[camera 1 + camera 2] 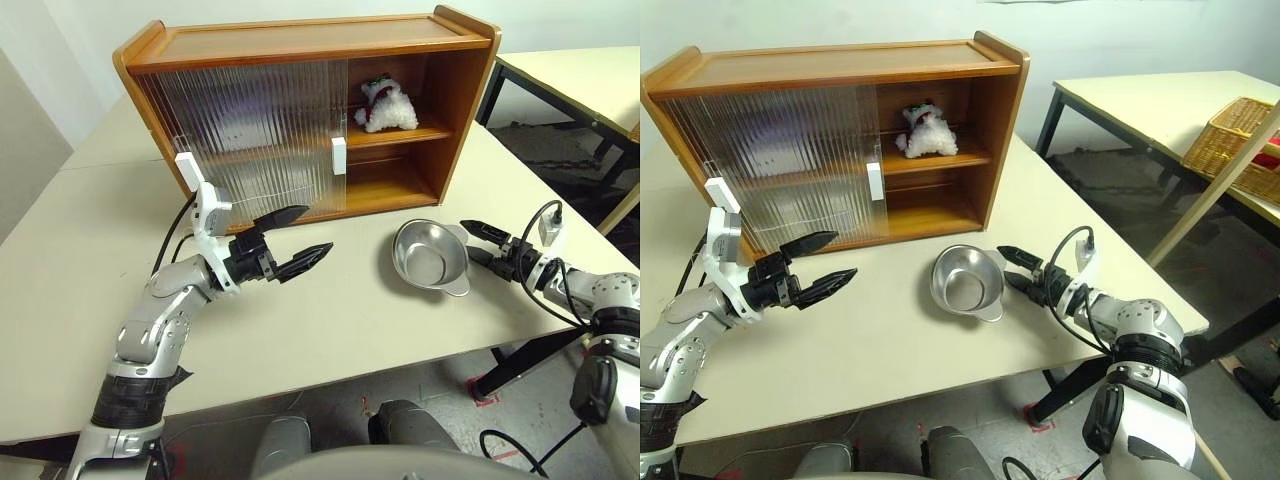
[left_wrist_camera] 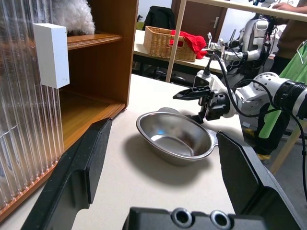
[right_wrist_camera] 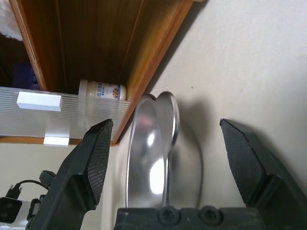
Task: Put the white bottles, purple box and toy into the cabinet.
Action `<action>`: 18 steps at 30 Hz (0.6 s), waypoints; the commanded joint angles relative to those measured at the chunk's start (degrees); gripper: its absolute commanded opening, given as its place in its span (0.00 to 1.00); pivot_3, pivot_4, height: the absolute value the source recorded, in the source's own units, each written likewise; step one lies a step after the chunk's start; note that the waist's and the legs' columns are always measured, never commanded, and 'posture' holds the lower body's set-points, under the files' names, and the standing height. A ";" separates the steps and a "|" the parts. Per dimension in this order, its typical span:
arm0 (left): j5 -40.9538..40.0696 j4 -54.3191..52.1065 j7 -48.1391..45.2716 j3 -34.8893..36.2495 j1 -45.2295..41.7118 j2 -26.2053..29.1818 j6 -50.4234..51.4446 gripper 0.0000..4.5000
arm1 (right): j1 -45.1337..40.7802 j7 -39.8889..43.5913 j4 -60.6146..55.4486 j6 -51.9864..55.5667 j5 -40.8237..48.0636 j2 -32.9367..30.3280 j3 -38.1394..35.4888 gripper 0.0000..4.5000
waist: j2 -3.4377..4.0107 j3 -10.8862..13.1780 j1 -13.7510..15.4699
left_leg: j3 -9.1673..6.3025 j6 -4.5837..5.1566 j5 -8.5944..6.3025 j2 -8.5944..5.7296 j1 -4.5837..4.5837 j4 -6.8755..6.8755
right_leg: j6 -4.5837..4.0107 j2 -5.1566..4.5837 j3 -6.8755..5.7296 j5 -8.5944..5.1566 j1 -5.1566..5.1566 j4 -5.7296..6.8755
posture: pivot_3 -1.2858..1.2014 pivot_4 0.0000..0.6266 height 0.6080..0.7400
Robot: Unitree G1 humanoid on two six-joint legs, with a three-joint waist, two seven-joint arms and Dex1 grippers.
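Observation:
The cabinet (image 1: 300, 45) stands at the back of the table, its ribbed doors slid left and its right part open. The toy (image 1: 388, 108) lies on the upper shelf in the open part. One white bottle (image 3: 102, 89) stands on the lower shelf, just behind the door's edge. A dim purple patch (image 3: 21, 75) deeper inside may be the purple box. My left gripper (image 1: 320, 229) hovers open and empty in front of the doors. My right gripper (image 1: 467, 238) is open and empty, low over the table, its fingertips close to the right side of a steel bowl (image 1: 428, 262).
The steel bowl sits empty on the table in front of the cabinet's open side. White handles (image 1: 338, 155) stick out from the doors. The table's front edge is close to both arms. A second table to the right holds a wicker basket (image 1: 1240, 140). A person (image 2: 288, 43) stands beyond it.

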 commanded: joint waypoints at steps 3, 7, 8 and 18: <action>-0.13 -0.72 -0.07 0.63 0.29 0.90 0.37 1.00 | -0.85 -0.14 1.15 -0.76 -0.65 0.60 0.68 0.99 | 0.00 0.00 0.02 | 0.00 0.00 0.00 0.00 0.00 0.00 | 0.00 0.00 0.00 0.00 0.00 0.00 | 0.50 0.00 1.00; -0.09 -0.69 -0.13 0.59 0.23 1.07 0.30 1.00 | -1.07 0.07 2.24 -1.55 -0.87 0.68 0.77 0.99 | 0.00 0.00 0.03 | 0.00 0.00 0.00 0.00 0.00 0.00 | 0.00 0.00 0.01 0.00 0.00 0.00 | 0.50 0.00 1.00; -0.13 -0.69 -0.15 0.65 0.19 1.14 0.32 1.00 | -1.14 0.06 2.57 -1.69 -0.84 0.73 0.70 0.99 | 0.00 0.00 0.04 | 0.00 0.00 0.00 0.00 0.00 0.00 | 0.00 0.00 0.01 0.00 0.00 0.00 | 0.50 0.00 1.00; -0.42 -1.36 -0.10 1.23 0.69 2.06 0.59 1.00 | -2.30 1.82 6.71 -4.14 -2.13 1.04 1.67 0.99 | -0.01 0.00 0.01 | 0.00 0.00 0.00 0.00 0.09 0.00 | -0.04 0.00 0.01 0.03 0.06 0.02 | 0.50 0.00 1.00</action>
